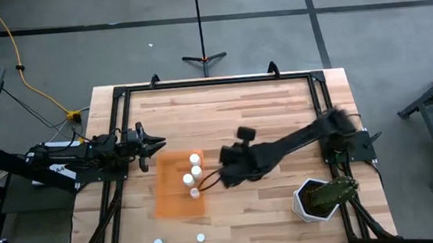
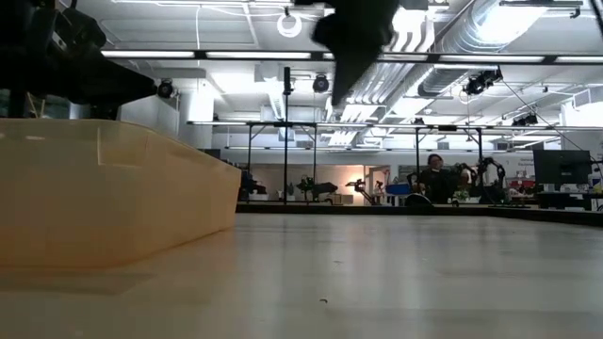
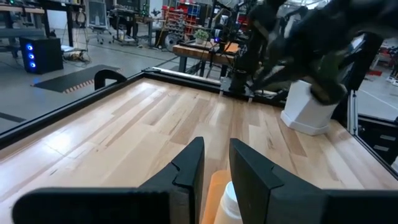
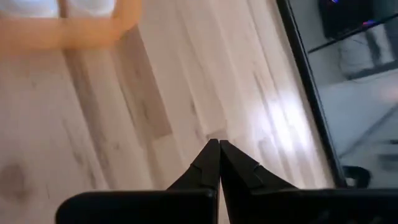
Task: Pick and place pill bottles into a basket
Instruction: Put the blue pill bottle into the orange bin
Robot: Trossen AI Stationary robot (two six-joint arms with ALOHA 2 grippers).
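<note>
The orange tray (image 1: 177, 197) lies on the table left of centre; it also shows in the low view (image 2: 113, 188). Several white pill bottles (image 1: 196, 170) stand in its right half. Two more bottles (image 1: 158, 242) (image 1: 201, 237) stand on the table near the front edge. My right gripper (image 1: 236, 149) is shut and empty above the table at the tray's right edge; its fingertips (image 4: 217, 144) meet. My left gripper (image 1: 159, 144) hovers at the tray's far left corner, its fingers (image 3: 189, 168) slightly apart, with a bottle (image 3: 230, 202) ahead of them.
A white hexagonal pot with a green plant (image 1: 318, 199) stands at the table's front right; it also shows in the left wrist view (image 3: 308, 109). A black frame rail (image 1: 213, 82) runs around the table. Bare wood lies between the tray and the pot.
</note>
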